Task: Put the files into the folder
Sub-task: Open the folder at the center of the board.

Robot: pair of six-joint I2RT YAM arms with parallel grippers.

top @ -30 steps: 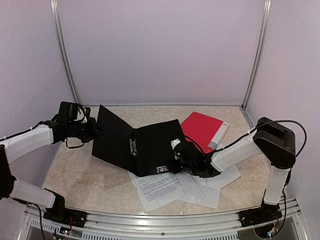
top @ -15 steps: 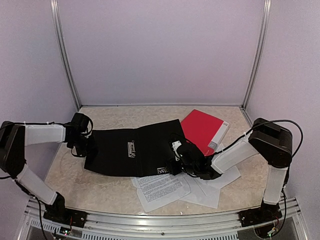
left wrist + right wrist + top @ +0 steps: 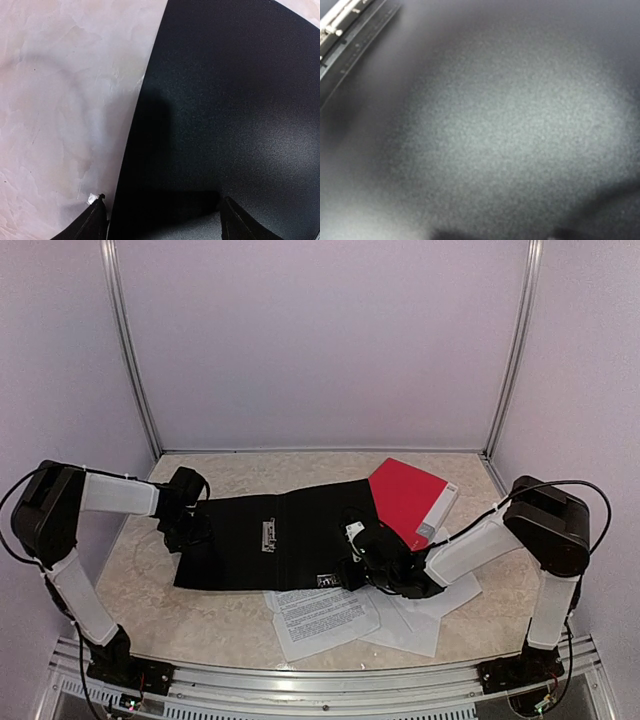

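Observation:
The black folder [image 3: 240, 545] lies opened flat on the table, its ring clip [image 3: 268, 533] at the spine. My left gripper [image 3: 185, 537] is at the folder's left edge. In the left wrist view this gripper [image 3: 162, 220] is open, and the black cover [image 3: 225, 100] edge runs between its spread fingers without being pinched. My right gripper [image 3: 352, 562] rests low over the folder's right half near its front edge. Its wrist view shows only the black cover [image 3: 510, 125] and the clip [image 3: 342, 22], so its jaws cannot be made out. The files [image 3: 320, 618], loose white sheets, lie partly under the folder's front right.
A red folder [image 3: 410, 498] lies at the back right, next to the black one. Bare marble table [image 3: 200, 610] shows at the front left and along the back. Enclosure walls and metal posts [image 3: 130, 350] surround the table.
The folder's left cover, held up a second ago, has come down flat. My left gripper has opened, let go of it and moved inward to its left edge. The right arm barely moved.

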